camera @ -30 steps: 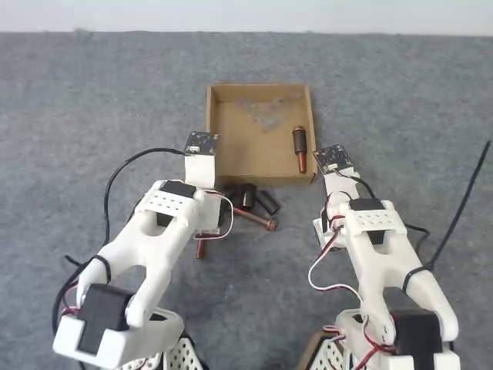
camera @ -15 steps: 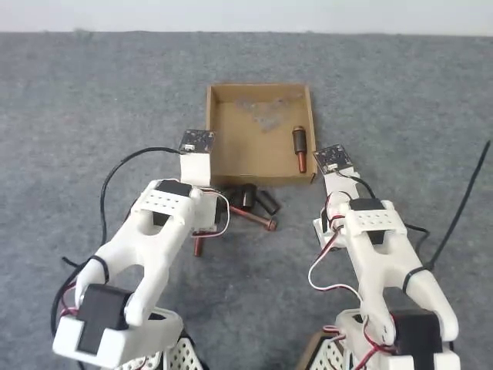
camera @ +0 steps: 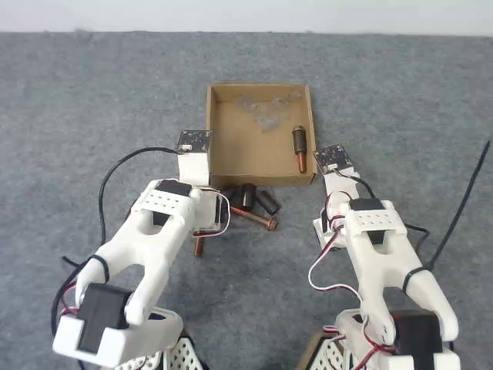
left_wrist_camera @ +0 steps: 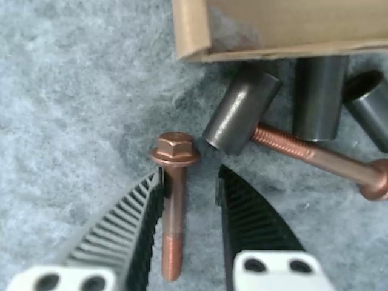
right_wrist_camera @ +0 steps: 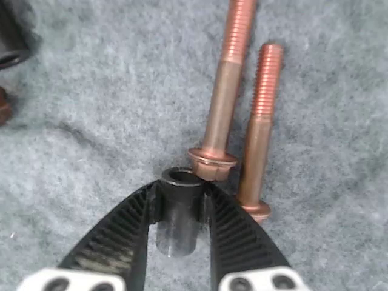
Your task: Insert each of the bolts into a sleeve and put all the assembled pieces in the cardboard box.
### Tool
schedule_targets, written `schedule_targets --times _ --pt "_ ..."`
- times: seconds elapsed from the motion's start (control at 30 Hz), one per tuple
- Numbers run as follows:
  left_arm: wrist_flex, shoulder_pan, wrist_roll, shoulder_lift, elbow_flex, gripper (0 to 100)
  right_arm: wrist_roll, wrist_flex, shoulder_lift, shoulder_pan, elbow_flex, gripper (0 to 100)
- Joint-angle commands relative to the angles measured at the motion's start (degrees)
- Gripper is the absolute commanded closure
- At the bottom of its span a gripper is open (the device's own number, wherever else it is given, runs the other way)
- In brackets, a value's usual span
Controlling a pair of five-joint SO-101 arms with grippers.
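Two grabs set up: left fingers [left_wrist_camera: 145, 200] sit open astride a bolt [left_wrist_camera: 173, 206] on the counter [camera: 77, 116], just in front of the cardboard box [camera: 209, 131], ready to pinch it I'd guess. Then the right fingers [right_wrist_camera: 142, 212] are clamped on a sleeve [right_wrist_camera: 180, 212], bore exposed, likely for threading. Box holds one assembled piece [camera: 300, 148] by its right wall.

The left arm [camera: 166, 223] has been swung slightly to its own left. Its wrist, earlier overlapping the left wall of the cardboard box [camera: 209, 127], has been drawn just clear.
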Motion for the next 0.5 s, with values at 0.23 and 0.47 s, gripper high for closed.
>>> schedule_targets --times 0.23,0.47 --pt "-0.09 -0.44 0.79 0.35 -3.38 87 -0.44 -0.66 -0.22 0.66 -0.88 99.2" --pt "8.7 -2.11 2.2 13.8 -15.52 87 -0.53 -0.66 -0.22 0.66 -0.88 99.2"
